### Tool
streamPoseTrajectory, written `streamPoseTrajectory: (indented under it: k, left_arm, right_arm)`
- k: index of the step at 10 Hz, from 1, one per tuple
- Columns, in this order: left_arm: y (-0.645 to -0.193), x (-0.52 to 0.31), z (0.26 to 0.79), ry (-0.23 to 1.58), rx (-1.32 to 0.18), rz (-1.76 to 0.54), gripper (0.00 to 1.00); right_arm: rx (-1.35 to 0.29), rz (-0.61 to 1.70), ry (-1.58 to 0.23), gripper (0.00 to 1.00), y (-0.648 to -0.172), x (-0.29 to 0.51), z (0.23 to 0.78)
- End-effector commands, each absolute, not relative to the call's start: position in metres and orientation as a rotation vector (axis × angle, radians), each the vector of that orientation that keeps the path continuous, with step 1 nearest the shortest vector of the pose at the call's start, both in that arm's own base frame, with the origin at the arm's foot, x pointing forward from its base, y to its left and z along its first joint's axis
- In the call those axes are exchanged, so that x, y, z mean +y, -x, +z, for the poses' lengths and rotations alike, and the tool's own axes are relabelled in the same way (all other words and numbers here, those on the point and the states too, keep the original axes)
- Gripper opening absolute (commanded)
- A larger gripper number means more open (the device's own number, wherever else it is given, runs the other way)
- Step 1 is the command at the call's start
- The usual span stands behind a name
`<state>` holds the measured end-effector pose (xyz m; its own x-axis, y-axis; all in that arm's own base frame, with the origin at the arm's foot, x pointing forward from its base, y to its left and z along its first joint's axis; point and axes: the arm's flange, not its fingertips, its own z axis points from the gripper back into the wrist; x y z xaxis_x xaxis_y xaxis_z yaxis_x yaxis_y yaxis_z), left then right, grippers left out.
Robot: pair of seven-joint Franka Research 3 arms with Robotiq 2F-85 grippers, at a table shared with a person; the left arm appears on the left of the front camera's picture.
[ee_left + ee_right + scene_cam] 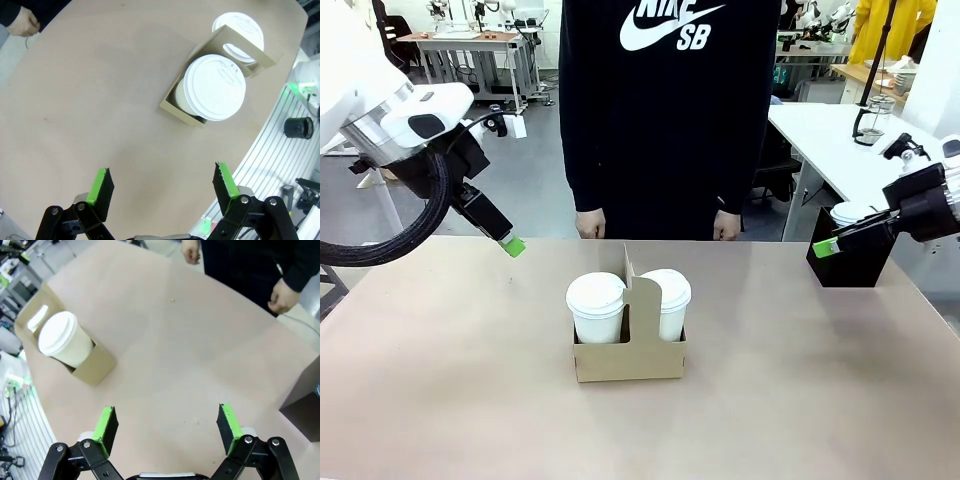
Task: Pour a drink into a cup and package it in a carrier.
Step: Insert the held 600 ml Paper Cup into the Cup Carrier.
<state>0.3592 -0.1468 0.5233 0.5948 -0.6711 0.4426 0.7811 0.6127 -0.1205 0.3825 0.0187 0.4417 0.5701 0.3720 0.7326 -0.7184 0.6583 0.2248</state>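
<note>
Nearest the camera, the carrier (628, 352) stands mid-table, a little toward the robot's edge, with a lidded cup (596, 307) in each slot; the second cup (666, 301) sits behind the handle tab. Both look seated, so packaging seems done. Cardboard and paper are light and crushable; likely best taken by the stiff handle tab. Bare table (440, 400) lies all around. The left gripper (162, 190) and right gripper (167, 427) hang wide open, empty, well apart from it. A black box (850, 262) sits at the right edge.
</note>
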Motion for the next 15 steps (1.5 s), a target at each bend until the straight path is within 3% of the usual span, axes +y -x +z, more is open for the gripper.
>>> streamPoseTrajectory:
  k: [1,15]
  left_arm:
    - [-0.3597,-0.1470,0.5236,0.317,-0.371,-0.852,1.00]
    - [-0.3597,-0.1470,0.5236,0.317,-0.371,-0.852,1.00]
  right_arm:
    - [-0.716,0.680,-0.530,1.00,-0.3827,0.0183,0.4411]
    - [-0.716,0.680,-0.530,1.00,-0.3827,0.0183,0.4411]
